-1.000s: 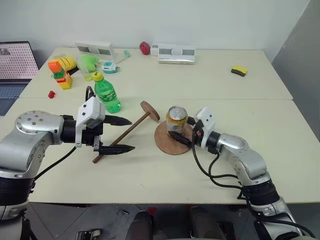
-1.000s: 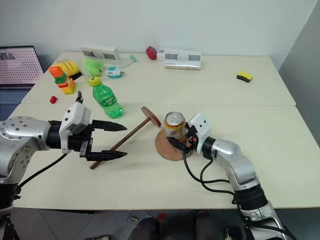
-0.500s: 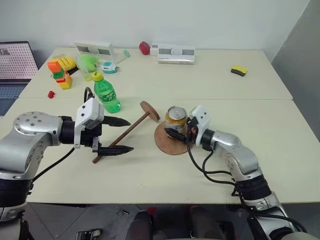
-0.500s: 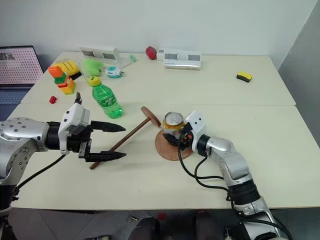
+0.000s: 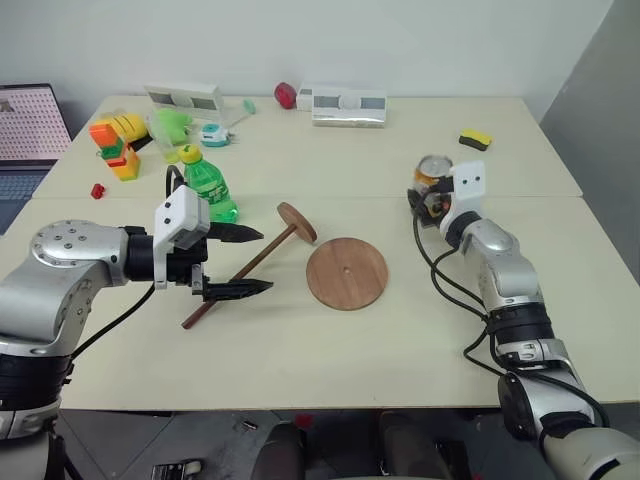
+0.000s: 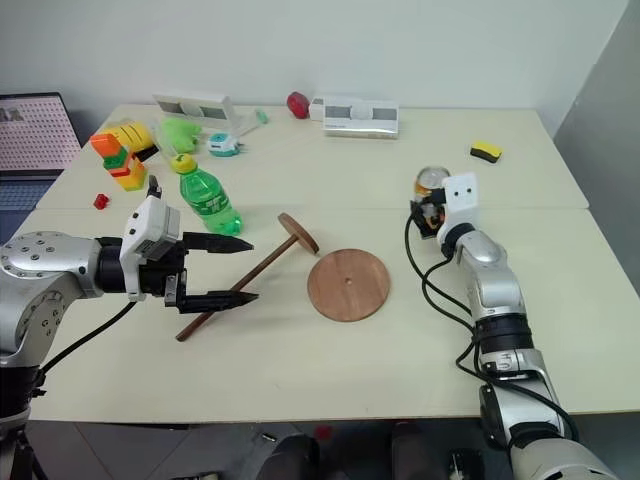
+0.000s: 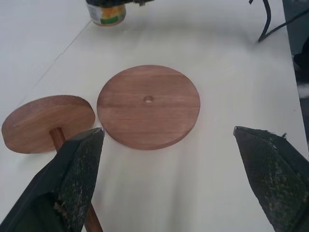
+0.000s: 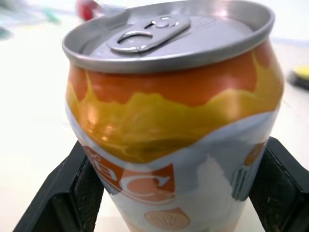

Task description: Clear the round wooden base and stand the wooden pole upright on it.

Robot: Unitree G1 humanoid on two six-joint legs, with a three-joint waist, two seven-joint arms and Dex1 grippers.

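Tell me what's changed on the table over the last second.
The right tool, gripping the drink can, has carried it off the round wooden base to the far right, leaving the base bare. The wooden pole still lies tilted on the table, and the left tool stays open above it.

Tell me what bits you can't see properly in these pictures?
- Orange and silver drinks can: its bottom is cut off by the right wrist view's edge.
- Long dark-brown wooden pole: the left hand's black finger covers most of it in the left wrist view.
- Laptop: cropped by the left eye view's edge.
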